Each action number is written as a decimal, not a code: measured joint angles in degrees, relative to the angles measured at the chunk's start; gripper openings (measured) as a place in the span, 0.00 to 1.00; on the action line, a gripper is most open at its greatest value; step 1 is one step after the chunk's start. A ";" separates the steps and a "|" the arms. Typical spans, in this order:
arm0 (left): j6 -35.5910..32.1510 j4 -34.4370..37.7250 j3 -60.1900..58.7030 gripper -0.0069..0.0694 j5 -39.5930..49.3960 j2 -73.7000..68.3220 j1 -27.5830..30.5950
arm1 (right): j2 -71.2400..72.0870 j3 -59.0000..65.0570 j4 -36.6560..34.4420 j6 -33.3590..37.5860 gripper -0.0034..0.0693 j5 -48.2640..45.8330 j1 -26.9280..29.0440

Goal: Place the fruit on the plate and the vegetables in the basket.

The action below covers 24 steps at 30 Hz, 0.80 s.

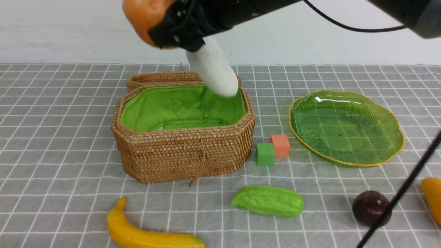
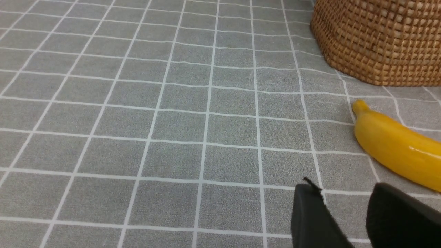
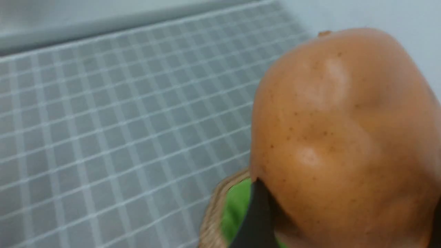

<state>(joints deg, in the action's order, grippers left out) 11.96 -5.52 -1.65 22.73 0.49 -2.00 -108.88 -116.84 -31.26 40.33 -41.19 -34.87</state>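
My right gripper (image 1: 162, 29) reaches in from the upper right and is shut on the orange-brown round vegetable (image 1: 143, 13), (image 3: 341, 137), high above the woven basket (image 1: 182, 151). The white radish (image 1: 215, 70) hangs in the air over the basket's back right corner; its upper end is hidden behind the gripper. The banana (image 1: 148, 236), green gourd (image 1: 268, 201), dark plum (image 1: 370, 206) and mango (image 1: 433, 196) lie on the cloth in front. The green plate (image 1: 344, 127) stands bare at the right. My left gripper (image 2: 344, 193) hovers open and empty near the banana (image 2: 396, 148).
A green cube (image 1: 265, 154) and an orange cube (image 1: 280, 145) sit between basket and plate. The basket's lid (image 1: 162, 78) lies open behind it. A black cable (image 1: 403, 193) crosses in front of the plum. A white wall bounds the far side.
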 joint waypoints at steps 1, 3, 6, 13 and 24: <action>0.00 0.00 0.00 0.40 0.00 0.00 0.00 | -1.46 0.00 0.00 0.01 0.82 2.68 0.20; 0.00 0.00 0.00 0.40 0.00 0.00 0.00 | -4.00 0.00 -0.05 -0.19 0.82 4.32 0.38; 0.00 0.00 0.00 0.40 0.00 0.00 0.00 | -8.76 0.00 0.09 -2.26 0.82 5.07 0.60; 0.00 0.00 0.00 0.40 0.00 0.00 0.00 | -14.46 0.16 6.87 -11.89 0.82 3.25 0.60; 0.00 0.00 0.00 0.40 0.00 0.00 0.00 | -5.14 0.10 31.76 -29.05 0.98 -13.21 0.60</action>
<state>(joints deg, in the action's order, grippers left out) 11.96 -5.52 -1.65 22.73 0.49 -2.00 -114.02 -116.75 0.50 11.29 -54.41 -34.27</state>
